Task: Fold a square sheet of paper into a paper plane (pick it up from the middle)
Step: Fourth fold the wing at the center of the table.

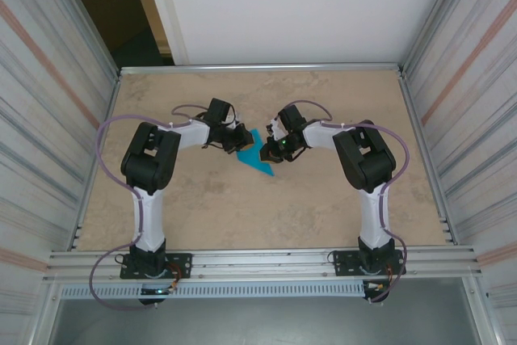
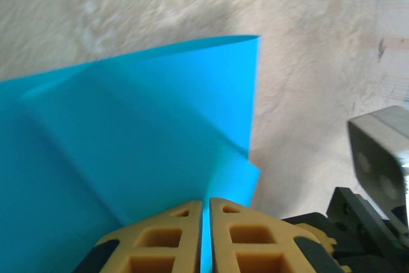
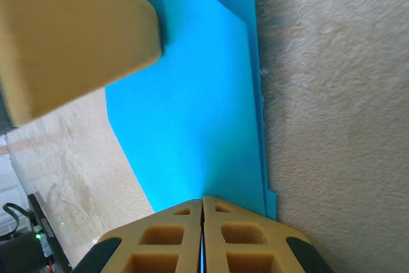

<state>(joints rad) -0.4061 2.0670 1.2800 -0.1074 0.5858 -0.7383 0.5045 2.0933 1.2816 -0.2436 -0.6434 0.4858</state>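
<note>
The square sheet of paper is folded with visible creases into a pointed dart, the cyan-blue paper plane point(image 1: 260, 162). It sits mid-table between the two arms, its sharp point toward the near right. My left gripper point(image 1: 241, 144) is at its left side; in the left wrist view this gripper point(image 2: 206, 205) is nearly shut over the paper plane point(image 2: 140, 132), with blue showing in the slit between the pads. My right gripper point(image 1: 272, 149) is at its right side and, in the right wrist view point(image 3: 202, 201), is shut on the plane's point(image 3: 192, 107) layered edge.
The beige table point(image 1: 242, 216) is walled by metal panels left and right, with a rail along the near edge. A finger point(image 3: 70, 36) of my left gripper lies close over the paper in the right wrist view. The right wrist's camera housing point(image 2: 380, 158) shows beside the left gripper.
</note>
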